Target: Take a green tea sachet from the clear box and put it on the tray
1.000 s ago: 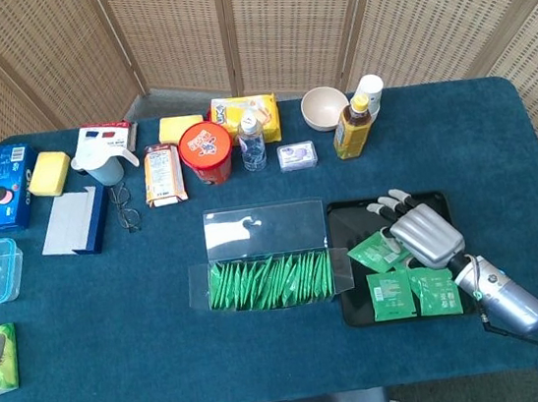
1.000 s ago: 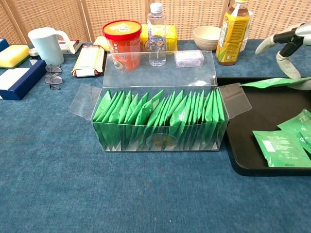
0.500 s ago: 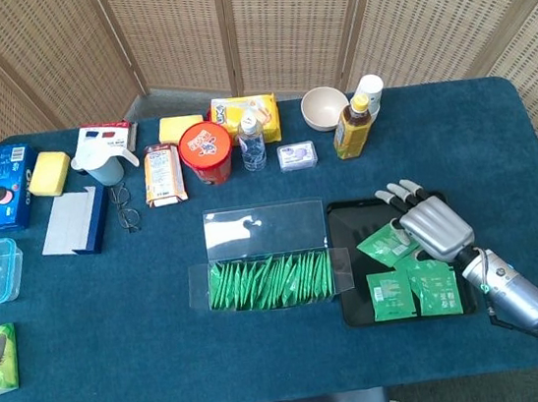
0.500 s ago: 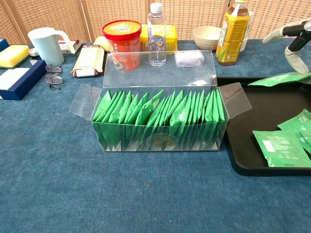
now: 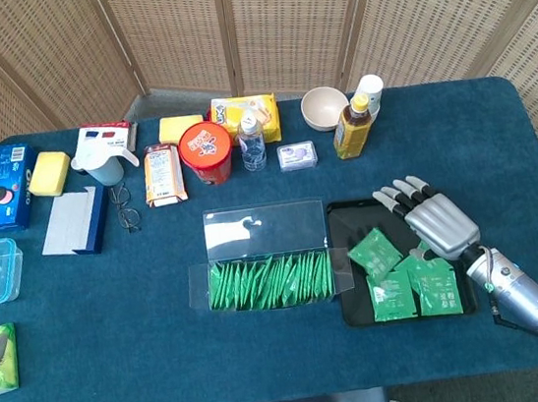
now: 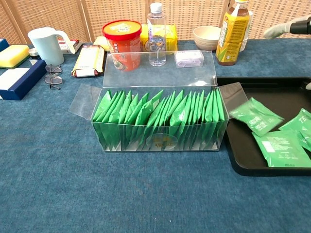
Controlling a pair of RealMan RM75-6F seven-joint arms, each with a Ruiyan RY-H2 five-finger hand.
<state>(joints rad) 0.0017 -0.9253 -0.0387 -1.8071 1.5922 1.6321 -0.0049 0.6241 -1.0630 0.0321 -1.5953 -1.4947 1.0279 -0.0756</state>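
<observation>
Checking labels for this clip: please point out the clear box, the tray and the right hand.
clear box point(image 6: 160, 141), chest view, on its front wall.
tray point(image 5: 339, 218), head view, on its bare far-left corner.
right hand point(image 5: 439, 222), head view, on the back of the hand.

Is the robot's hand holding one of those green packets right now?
No, the right hand is open above the tray with nothing in its fingers, and the nearest green sachet lies flat on the tray.
</observation>
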